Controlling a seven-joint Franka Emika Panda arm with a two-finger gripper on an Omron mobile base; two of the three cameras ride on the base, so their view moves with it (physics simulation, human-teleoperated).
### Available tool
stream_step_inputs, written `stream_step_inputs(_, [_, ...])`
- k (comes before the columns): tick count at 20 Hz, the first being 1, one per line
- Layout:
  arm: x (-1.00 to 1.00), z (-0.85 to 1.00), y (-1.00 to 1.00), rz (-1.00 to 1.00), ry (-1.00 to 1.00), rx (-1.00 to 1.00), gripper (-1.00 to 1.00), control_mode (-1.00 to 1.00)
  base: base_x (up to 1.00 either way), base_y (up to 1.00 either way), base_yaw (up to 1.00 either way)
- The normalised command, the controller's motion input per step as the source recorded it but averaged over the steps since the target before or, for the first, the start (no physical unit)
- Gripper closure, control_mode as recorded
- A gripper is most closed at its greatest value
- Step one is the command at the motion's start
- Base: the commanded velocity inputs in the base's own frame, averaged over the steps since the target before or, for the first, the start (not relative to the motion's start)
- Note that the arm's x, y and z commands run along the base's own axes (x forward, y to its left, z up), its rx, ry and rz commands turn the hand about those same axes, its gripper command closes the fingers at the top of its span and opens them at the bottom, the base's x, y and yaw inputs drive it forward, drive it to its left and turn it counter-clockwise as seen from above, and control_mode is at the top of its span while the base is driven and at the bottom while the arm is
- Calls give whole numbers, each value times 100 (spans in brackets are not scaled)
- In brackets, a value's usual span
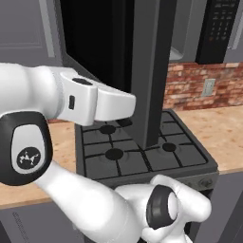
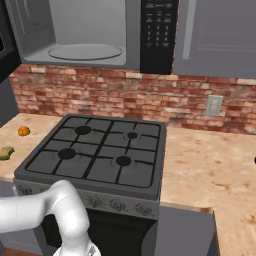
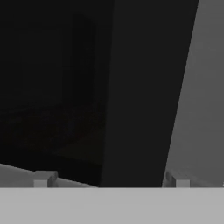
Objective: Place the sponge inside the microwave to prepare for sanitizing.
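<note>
The sponge, a small olive-yellow block, lies on the wooden counter left of the stove, apart from the arm. The microwave hangs above the stove with its light grey interior and round turntable exposed. Its black glass door is swung out wide over the stove. In the hand view my gripper is open, its fingertips wide apart, right up against the dark door glass and the door's edge. The door's dark upright handle sits between the fingers.
A small orange ball rests on the counter just behind the sponge. The black stove fills the middle below the microwave. The keypad panel is right of the cavity. Wooden counter extends to the right, and a brick wall stands behind.
</note>
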Motion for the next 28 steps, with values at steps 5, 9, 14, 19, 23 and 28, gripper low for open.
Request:
stream_step_inputs(5, [0, 0, 56, 0, 0, 0, -100, -100, 0, 0, 0])
stream_step_inputs(9, [-22, 0, 34, 10, 0, 0, -100, -100, 0, 0, 0])
stream_step_inputs(14, [-8, -1, 38, 6, 0, 0, -100, -100, 0, 0, 0])
stream_step_inputs(19, [-39, -1, 21, 1, 4, 0, -100, -100, 0, 0, 0])
stream_step_inputs(23, [-96, -16, 4, 4, 9, 0, -100, -100, 0, 0, 0])
stream_step_inputs(28, [-83, -46, 5, 12, 15, 0, -100, -100, 0, 0, 0])
